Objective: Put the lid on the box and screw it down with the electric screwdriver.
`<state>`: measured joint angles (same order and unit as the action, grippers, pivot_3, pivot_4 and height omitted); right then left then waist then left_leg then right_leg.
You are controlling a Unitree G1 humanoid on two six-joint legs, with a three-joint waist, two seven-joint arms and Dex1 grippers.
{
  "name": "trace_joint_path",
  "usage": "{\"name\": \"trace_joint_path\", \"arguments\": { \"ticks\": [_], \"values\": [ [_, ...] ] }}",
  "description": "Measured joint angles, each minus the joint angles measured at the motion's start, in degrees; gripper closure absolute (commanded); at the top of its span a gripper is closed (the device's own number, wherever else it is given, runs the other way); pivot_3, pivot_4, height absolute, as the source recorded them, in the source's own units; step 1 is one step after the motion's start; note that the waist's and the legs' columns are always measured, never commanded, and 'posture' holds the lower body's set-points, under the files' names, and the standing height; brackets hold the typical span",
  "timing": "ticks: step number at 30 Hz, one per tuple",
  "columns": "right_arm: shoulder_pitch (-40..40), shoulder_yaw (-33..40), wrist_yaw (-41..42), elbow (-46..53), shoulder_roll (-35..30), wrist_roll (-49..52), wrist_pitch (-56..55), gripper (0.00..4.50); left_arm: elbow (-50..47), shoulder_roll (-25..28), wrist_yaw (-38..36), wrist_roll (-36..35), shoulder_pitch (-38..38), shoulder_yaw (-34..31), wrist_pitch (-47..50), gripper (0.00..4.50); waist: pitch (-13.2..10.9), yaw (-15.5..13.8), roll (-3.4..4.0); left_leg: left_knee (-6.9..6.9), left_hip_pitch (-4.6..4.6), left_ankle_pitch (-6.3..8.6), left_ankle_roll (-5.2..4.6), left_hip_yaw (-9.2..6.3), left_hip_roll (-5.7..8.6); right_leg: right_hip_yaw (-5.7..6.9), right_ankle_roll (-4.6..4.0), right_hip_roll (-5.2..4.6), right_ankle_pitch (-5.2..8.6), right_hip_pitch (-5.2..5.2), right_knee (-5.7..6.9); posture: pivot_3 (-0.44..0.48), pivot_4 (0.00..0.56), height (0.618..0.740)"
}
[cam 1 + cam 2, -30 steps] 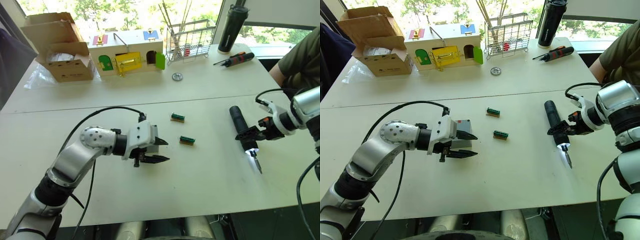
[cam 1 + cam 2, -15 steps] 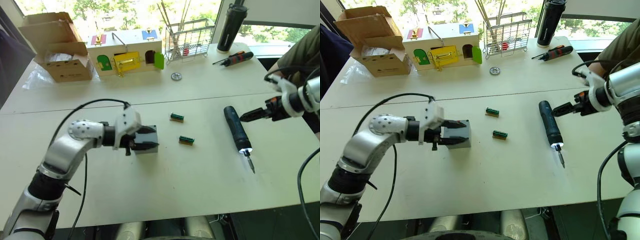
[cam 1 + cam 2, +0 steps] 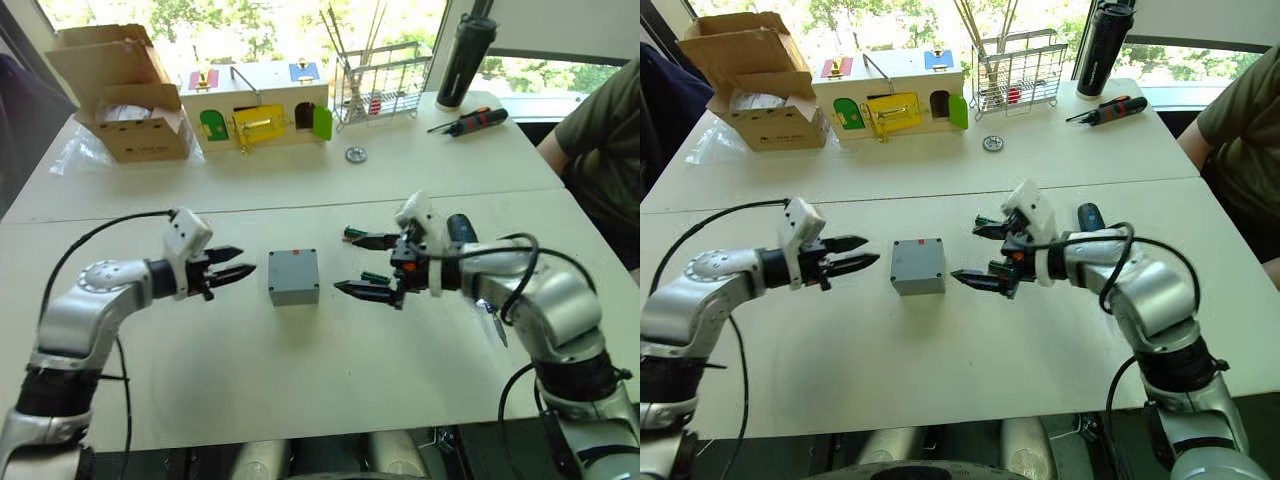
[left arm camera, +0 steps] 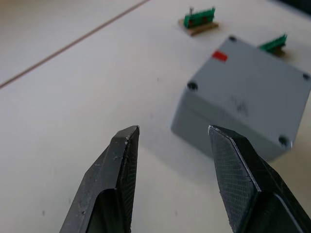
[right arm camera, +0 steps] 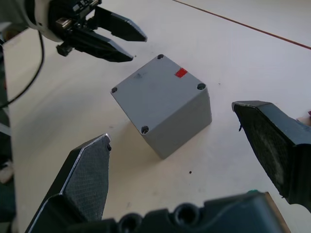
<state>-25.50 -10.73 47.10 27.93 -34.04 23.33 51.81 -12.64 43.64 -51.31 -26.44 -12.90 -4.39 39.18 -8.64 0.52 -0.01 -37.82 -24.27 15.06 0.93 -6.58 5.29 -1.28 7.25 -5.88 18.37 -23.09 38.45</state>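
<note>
Viewing the scene through the left eye view, we find the small grey square plastic box (image 3: pixel 294 277) standing on the white desk (image 3: pixel 300 370) with the flat grey plastic lid (image 3: pixel 293 267) already seated on top, a red mark near one edge. The left end effector (image 3: pixel 232 272) and the right end effector (image 3: pixel 366 265) flank it from either side, both parted and empty, neither touching it. The long black cylindrical electric screwdriver (image 3: pixel 462 229) lies on the desk behind the right arm, largely hidden.

In the right eye view, we see the same arrangement.

In the left wrist view, we see open black fingers (image 4: pixel 112 177) short of the box, whose corner holes (image 4: pixel 192 86) are dark; we cannot tell whether screws sit in them.

In the right wrist view, wide-spread fingers (image 5: pixel 85 177) frame the closed box.

We judge the lid placed; fastening with the screwdriver appears to remain.
</note>
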Motion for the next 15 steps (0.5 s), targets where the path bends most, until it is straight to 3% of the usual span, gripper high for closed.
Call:
{"name": "trace_joint_path", "arguments": {
  "ticks": [4,15],
  "values": [
    [1.83,-6.43,-1.67,-0.6,1.25,-2.04,-0.97,0.02,-1.16,-0.14,0.54,0.31,1.37,1.16,-0.2,2.2,-0.01,-0.06,0.0,0.02,-0.03,0.0,0.0,-0.04,0.0,0.0,0.0,0.0,0.0,-0.02,0.0,0.0,0.15,0.74],
    [1.76,-11.8,-5.29,-2.31,4.79,-2.98,1.53,0.02,3.03,-4.31,2.89,6.08,-3.1,6.91,-5.22,2.2,0.0,0.16,0.0,0.11,-0.02,0.0,0.01,-0.04,-0.02,0.02,0.0,0.02,0.0,-0.07,0.01,0.0,0.15,0.74]
  ]
}}
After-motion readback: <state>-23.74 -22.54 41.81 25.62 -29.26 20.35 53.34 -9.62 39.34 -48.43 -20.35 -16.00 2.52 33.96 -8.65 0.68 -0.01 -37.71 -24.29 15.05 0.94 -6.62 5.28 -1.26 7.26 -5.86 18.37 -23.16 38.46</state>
